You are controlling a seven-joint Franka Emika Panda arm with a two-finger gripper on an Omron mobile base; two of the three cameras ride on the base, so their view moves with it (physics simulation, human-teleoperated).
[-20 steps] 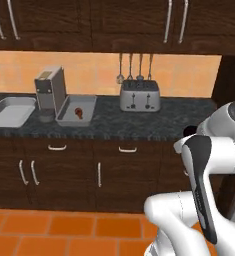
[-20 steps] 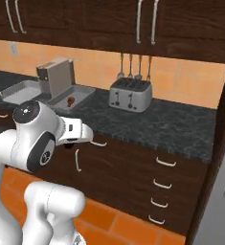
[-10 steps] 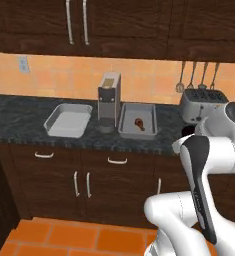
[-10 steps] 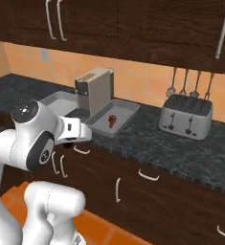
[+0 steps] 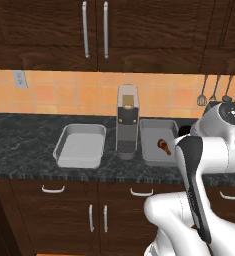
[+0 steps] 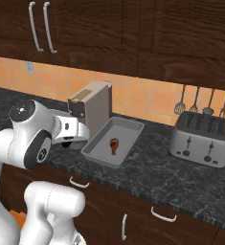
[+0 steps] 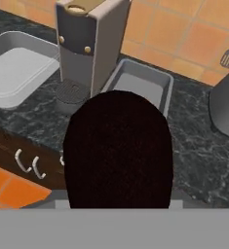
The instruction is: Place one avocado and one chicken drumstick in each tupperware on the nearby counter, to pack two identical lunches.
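Two light-grey tupperware trays lie on the dark speckled counter (image 5: 24, 145), one on each side of a tall grey appliance. The left tupperware (image 5: 80, 145) holds nothing. The right tupperware (image 5: 150, 150) holds a brown chicken drumstick (image 5: 164, 146), also seen from the other side as the drumstick (image 6: 114, 145) in its tray (image 6: 102, 159). In the hand view a large dark rounded avocado (image 7: 118, 151) sits right before the camera and hides my gripper's fingertips, which are closed on it. It hangs in front of the counter's edge, before the right tray (image 7: 167, 90).
The tall grey boxy appliance (image 5: 127, 122) stands between the trays. A silver toaster (image 6: 200, 139) sits further right, with utensils (image 6: 195, 100) hanging on the tiled wall. Dark drawers with silver handles (image 5: 53, 189) run below the counter, and wall cupboards hang above.
The whole picture has shifted as the base drove; both trays now sit in the middle of the left base view. Nothing on the counter has moved.
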